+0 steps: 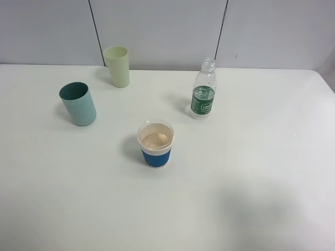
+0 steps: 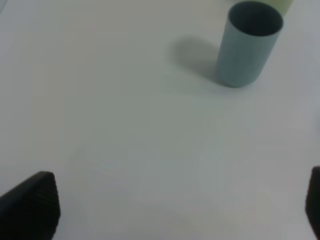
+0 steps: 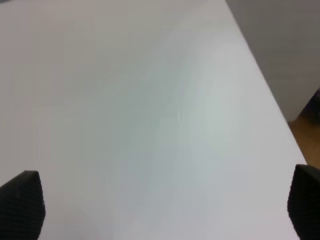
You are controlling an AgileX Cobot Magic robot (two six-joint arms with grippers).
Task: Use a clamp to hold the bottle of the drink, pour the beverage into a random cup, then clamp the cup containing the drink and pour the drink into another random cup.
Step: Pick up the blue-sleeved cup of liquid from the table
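Observation:
The clear bottle with a green label stands uncapped and upright at the back right of the white table. In the middle stands the blue-sleeved paper cup, with clear liquid over its beige inside. The teal tumbler stands at the left, also seen in the left wrist view. Neither arm shows in the high view. My left gripper is open over bare table, well short of the teal tumbler. My right gripper is open over bare table near the table's edge.
A pale yellow-green tumbler stands at the back, beside the teal one. Grey wall panels rise behind the table. The right wrist view shows the table's edge with floor beyond.

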